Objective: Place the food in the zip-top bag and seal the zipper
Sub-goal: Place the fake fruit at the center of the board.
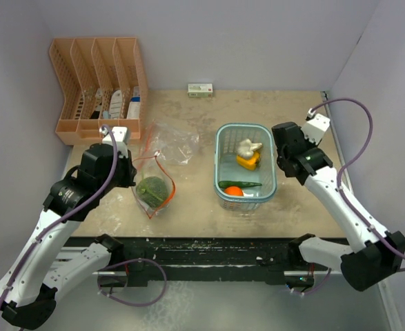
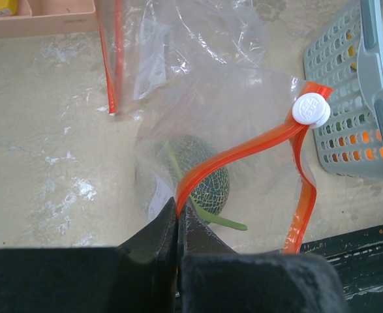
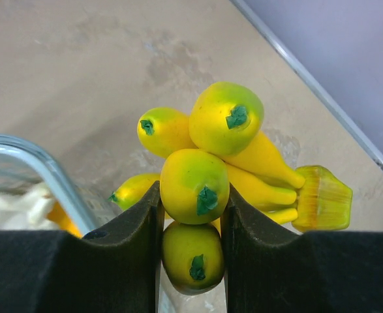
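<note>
Beige tabletop (image 1: 305, 200) between pale lavender walls carries one peach slotted organizer (image 1: 95, 89) at its far left corner. The left gripper (image 2: 178, 212) is pressed together on the orange zipper strip of one clear zip-top bag (image 2: 256, 117) near the front left edge. One white slider (image 2: 311, 109) sits on that strip. Inside the bag lies one round green head (image 2: 204, 176), netted and fist-like. Right of centre stands one light blue mesh basket (image 1: 221, 138) holding four pieces, among them one long green vegetable (image 1: 242, 184) and one small orange fruit (image 1: 234, 191). Just beside the basket's right rim, the right gripper (image 3: 192, 190) pinches one bunch of yellow bananas (image 3: 233, 120), five green tips showing.
</note>
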